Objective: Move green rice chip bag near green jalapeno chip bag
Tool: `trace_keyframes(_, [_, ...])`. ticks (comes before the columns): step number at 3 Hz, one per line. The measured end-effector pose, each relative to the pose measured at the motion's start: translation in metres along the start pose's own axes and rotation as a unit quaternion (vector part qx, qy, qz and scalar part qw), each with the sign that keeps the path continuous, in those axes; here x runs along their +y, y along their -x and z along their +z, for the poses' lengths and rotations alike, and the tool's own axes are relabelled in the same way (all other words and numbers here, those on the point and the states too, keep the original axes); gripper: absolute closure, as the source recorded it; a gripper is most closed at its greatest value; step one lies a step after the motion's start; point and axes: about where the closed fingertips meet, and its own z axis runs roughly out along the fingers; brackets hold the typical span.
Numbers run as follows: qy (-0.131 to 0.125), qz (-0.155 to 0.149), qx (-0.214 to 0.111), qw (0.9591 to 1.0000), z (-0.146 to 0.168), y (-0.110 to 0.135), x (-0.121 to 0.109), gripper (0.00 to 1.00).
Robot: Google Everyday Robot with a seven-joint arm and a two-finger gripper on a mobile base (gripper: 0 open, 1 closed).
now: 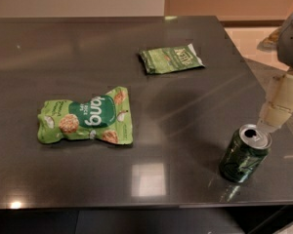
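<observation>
The green rice chip bag (86,118) is puffy and light green with a dark green band, white lettering and beige rice-cake pictures. It lies flat on the dark table at the left of centre. The green jalapeno chip bag (170,58) is a smaller, flat, darker green packet with a white right end. It lies further back, right of centre, well apart from the rice bag. My gripper (279,108) hangs at the right edge of the view, just above and right of a soda can, far from both bags.
A green soda can (244,153) stands upright near the table's front right corner, right under my gripper. The dark grey table (151,179) has its front edge along the bottom and its right edge past the can. Tan floor and wall lie beyond.
</observation>
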Motion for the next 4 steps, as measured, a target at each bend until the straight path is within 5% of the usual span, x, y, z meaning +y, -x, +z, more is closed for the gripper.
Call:
trace_keyframes(1, [0.000,0.000,0.000,1.0000,0.000,0.000,0.000,0.00])
trace_keyframes(2, [0.006,-0.024,-0.012,0.9996,0.002,0.029,0.000,0.00])
trace_keyframes(4, [0.042,-0.088,-0.037,0.9946,0.032,0.129,0.008,0.00])
